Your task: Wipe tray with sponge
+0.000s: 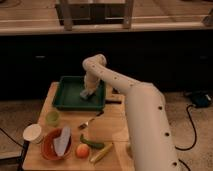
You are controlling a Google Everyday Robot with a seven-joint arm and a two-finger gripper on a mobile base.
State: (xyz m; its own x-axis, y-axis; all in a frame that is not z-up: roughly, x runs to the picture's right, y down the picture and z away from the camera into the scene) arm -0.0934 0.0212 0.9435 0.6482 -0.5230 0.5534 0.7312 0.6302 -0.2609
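Green tray (67, 97) under me, my gripper (88, 93) presses the sponge (86, 94), grip state I cannot tell, so I should keep it flat and sweep to the corners.

At centre frame a dark green tray (67, 95) is seen, with a pale grey-blue sponge (86, 93) in it beneath the gripper (89, 90) of the cream-white arm (135, 105). At lower left, an orange-red bowl (49, 150), a light green cup (53, 118) and a white cup (32, 133) are shown on the tan wooden table (112, 127).
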